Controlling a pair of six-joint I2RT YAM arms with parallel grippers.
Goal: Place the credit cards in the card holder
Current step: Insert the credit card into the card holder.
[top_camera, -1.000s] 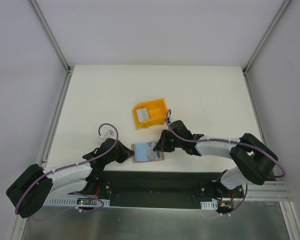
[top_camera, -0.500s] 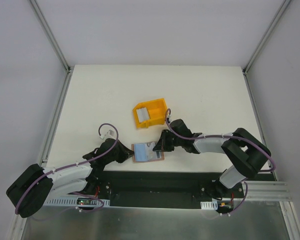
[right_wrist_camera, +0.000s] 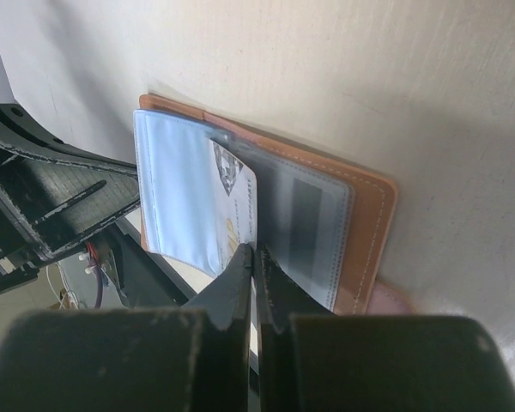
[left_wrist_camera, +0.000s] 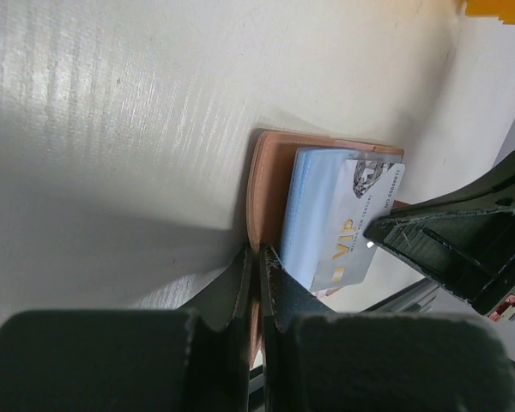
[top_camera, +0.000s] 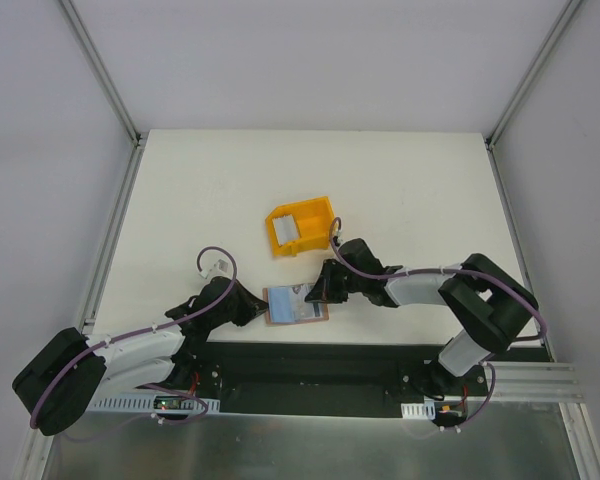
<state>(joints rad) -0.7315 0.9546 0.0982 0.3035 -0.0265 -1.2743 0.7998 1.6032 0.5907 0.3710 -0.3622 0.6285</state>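
White counter [top_camera: 220,200] is carrying the open card holder [left_wrist_camera: 266,184] at its near edge; left jaws are clenching its rim, right jaws are pinching a credit card [left_wrist_camera: 348,227] lying on it

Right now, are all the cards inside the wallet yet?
Not yet. The card holder lies open, and a striped grey card looks tucked in a pocket. The left gripper pinches the holder's edge while the right gripper pinches the VIP card, half in. A pale card, maybe several, waits in the yellow bin.
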